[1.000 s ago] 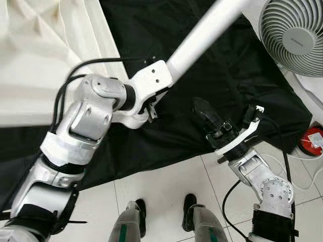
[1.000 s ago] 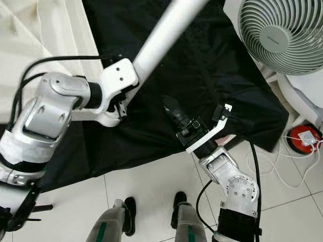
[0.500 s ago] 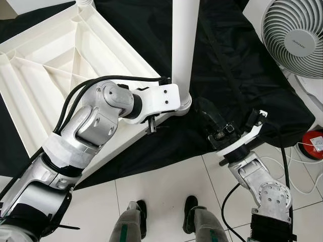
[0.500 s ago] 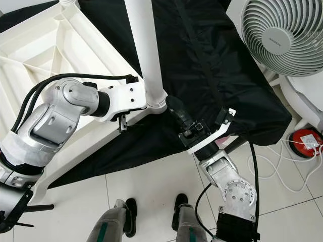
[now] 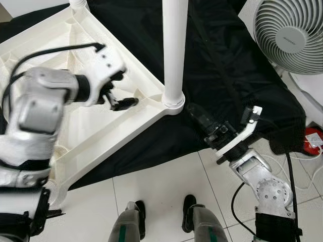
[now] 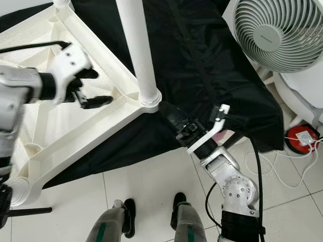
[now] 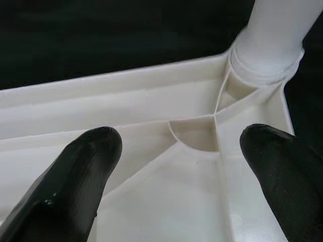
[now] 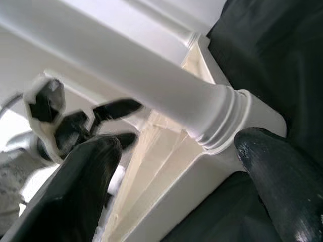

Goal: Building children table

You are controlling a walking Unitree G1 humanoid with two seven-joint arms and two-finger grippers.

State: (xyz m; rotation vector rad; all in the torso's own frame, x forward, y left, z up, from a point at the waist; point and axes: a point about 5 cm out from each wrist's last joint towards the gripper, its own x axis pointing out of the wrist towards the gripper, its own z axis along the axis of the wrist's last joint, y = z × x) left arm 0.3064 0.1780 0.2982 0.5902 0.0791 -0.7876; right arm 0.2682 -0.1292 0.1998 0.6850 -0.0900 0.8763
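Observation:
A white plastic tabletop [image 5: 60, 126] lies upside down on a black cloth, its ribbed underside facing up. A white round leg [image 5: 174, 45] stands upright in the socket at its near corner [image 5: 173, 101]. My left gripper [image 5: 118, 92] hovers open over the ribs, left of that leg, holding nothing; its wrist view looks past both fingers [image 7: 75, 176] to the leg [image 7: 277, 35]. My right gripper [image 5: 196, 113] sits open just right of the corner socket, over the cloth. In its wrist view the leg [image 8: 151, 75] runs between the fingertips [image 8: 277, 171].
A white fan [image 5: 290, 35] stands at the back right. A red round device [image 5: 314, 138] with white cables lies on the tile floor at right. The black cloth [image 5: 242, 75] spreads under the tabletop. My own feet [image 5: 189, 209] are below on the tiles.
The tabletop turned and came down with the leg fixed in the corner socket. My left gripper let go of it and moved left over the tabletop. The right gripper stayed near the corner.

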